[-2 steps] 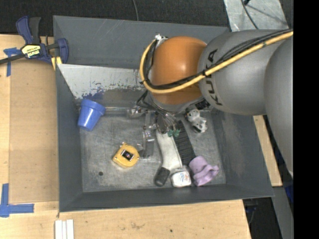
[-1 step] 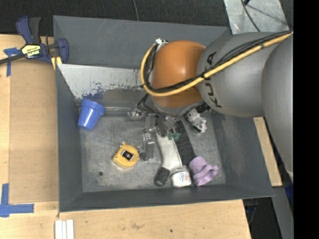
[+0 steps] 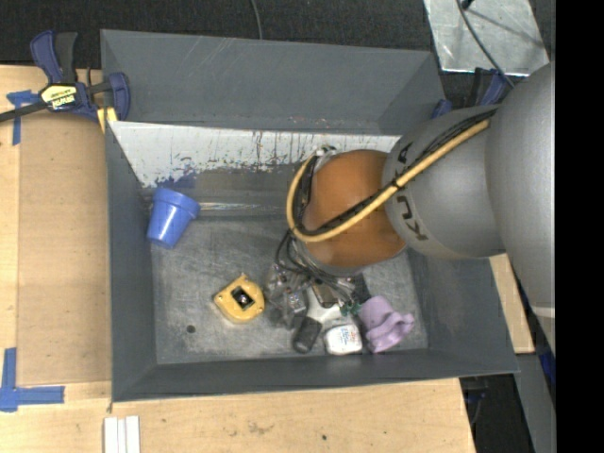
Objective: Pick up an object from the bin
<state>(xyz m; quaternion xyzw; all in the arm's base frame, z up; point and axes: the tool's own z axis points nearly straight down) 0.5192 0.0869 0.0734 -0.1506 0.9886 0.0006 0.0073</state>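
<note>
Grey bin (image 3: 132,281) floor: gripper (image 3: 304,295) low by a black cylinder (image 3: 304,334) and a lilac plastic piece (image 3: 385,324); open or closed unclear

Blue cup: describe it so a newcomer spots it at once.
Find the left wall of the grey bin. The blue cup lies tipped over near the back-left corner. Unlike the yellow object and the heap lower right, it lies alone.

Blue plastic cup (image 3: 171,217) lies on its side. Yellow tape measure (image 3: 238,301) sits front-right of the cup, well apart. Purple plastic toy (image 3: 385,323) lies farther right.
</note>
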